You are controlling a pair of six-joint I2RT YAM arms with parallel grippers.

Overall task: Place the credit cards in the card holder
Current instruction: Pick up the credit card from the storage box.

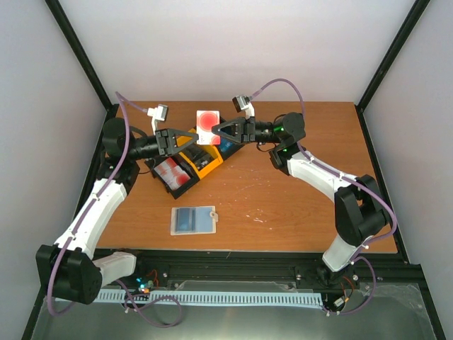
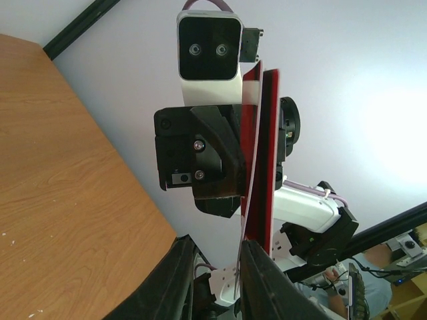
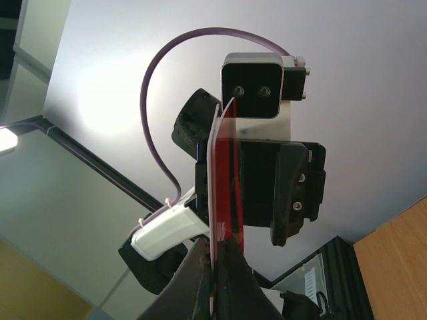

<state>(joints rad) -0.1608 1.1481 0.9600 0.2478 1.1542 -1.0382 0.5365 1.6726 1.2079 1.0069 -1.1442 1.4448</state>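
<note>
Above the far end of the tray [image 1: 207, 162], a red-and-white card [image 1: 207, 122] hangs between both grippers, edge-on to each wrist camera. The right gripper [image 1: 219, 129] pinches one side. The left gripper [image 1: 192, 133] has its jaws apart around the other side, and contact there is unclear. The card holder [image 1: 192, 220] lies flat on the tray's near side, probably nearer the left arm. Its pockets are too small to make out.

Overhead view down onto table [image 1: 283, 205], wrist views close, facing each other across credit cards [image 2: 265, 167]
</note>
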